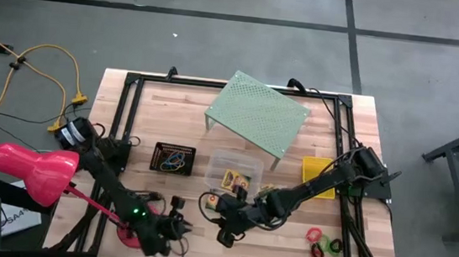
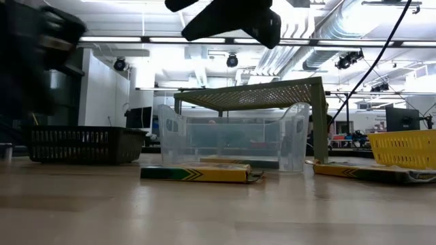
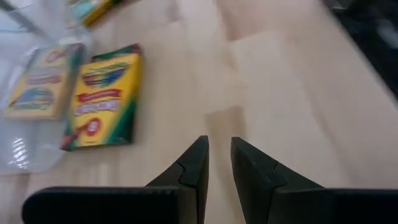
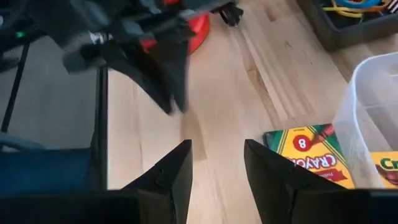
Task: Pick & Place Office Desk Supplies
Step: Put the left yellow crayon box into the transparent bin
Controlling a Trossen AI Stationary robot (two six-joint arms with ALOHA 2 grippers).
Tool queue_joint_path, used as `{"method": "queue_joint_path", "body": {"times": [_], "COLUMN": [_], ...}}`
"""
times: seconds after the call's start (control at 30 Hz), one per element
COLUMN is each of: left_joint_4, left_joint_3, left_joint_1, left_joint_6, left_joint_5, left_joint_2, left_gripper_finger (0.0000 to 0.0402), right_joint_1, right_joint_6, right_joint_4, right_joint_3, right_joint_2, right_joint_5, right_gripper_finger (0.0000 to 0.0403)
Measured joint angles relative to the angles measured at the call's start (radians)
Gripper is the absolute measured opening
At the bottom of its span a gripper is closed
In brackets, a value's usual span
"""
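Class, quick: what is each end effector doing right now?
Left end effector: narrowly open, holding nothing.
Right end effector: open, empty above the table.

Three crayon boxes [image 1: 235, 181], three rings [image 1: 321, 243], one mesh tray [image 1: 172, 158].

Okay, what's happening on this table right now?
Two dark robot arms are sorting desk supplies on a wooden table. Both hover near the front, holding nothing: the left gripper with fingers slightly apart, the right gripper open beside a green-and-yellow crayon box lying just outside the clear plastic tub. A second crayon box is in the tub. Coloured rubber bands lie in the small black mesh tray; red, green and black rings sit loose on the table.
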Motion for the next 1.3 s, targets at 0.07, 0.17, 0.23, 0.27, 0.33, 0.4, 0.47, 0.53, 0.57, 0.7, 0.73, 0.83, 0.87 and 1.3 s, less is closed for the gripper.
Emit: {"method": "queue_joint_path", "body": {"times": [0.07, 0.17, 0.23, 0.27, 0.33, 0.4, 0.47, 0.53, 0.57, 0.7, 0.73, 0.83, 0.87, 1.3], "left_joint_4": [0.007, 0.014, 0.016, 0.018, 0.018, 0.018, 0.018, 0.018, 0.019, 0.058, 0.073, 0.095, 0.100, 0.108], "left_joint_3": [0.000, 0.000, 0.000, 0.000, 0.000, 0.000, 0.000, 0.000, 0.000, 0.000, 0.000, 0.000, 0.000, 0.000], "left_joint_1": [0.037, 0.093, 0.128, 0.141, 0.169, 0.194, 0.216, 0.234, 0.242, 0.271, 0.278, 0.291, 0.293, 0.281], "left_joint_6": [0.000, -0.001, -0.018, -0.028, -0.040, -0.056, -0.058, -0.060, -0.060, -0.060, -0.060, -0.056, -0.053, -0.061], "left_joint_5": [0.001, 0.023, 0.037, 0.040, 0.040, 0.041, 0.054, 0.070, 0.075, 0.083, 0.085, 0.085, 0.085, 0.138], "left_joint_2": [0.000, 0.000, 0.000, 0.000, 0.000, 0.000, 0.000, 0.000, 0.004, 0.044, 0.058, 0.090, 0.097, 0.109], "left_gripper_finger": [0.0063, 0.0063, 0.0063, 0.0063, 0.0063, 0.0063, 0.0063, 0.0063, 0.0063, 0.0063, 0.0063, 0.0063, 0.0063, 0.0063], "right_joint_1": [0.005, 0.018, 0.032, 0.040, 0.054, 0.070, 0.085, 0.100, 0.109, 0.141, 0.149, 0.170, 0.176, 0.202], "right_joint_6": [0.027, 0.055, 0.064, 0.064, 0.065, 0.064, 0.065, 0.075, 0.087, 0.125, 0.130, 0.140, 0.142, 0.147], "right_joint_4": [-0.003, -0.004, -0.005, -0.006, -0.006, -0.005, -0.004, -0.002, -0.003, 0.001, 0.005, 0.018, 0.020, 0.027], "right_joint_3": [0.000, 0.000, 0.000, 0.000, 0.000, 0.000, 0.000, 0.000, 0.000, 0.000, 0.000, 0.000, 0.000, 0.000], "right_joint_2": [0.000, 0.000, 0.000, 0.000, 0.000, 0.000, 0.000, 0.000, 0.000, 0.000, 0.000, 0.000, 0.000, 0.000], "right_joint_5": [0.008, 0.008, 0.006, 0.003, 0.000, 0.000, 0.002, 0.004, 0.005, 0.006, 0.007, 0.020, 0.030, 0.065], "right_gripper_finger": [0.0133, 0.0133, 0.0133, 0.0133, 0.0133, 0.0133, 0.0133, 0.0133, 0.0133, 0.0133, 0.0133, 0.0133, 0.0133, 0.0133]}}
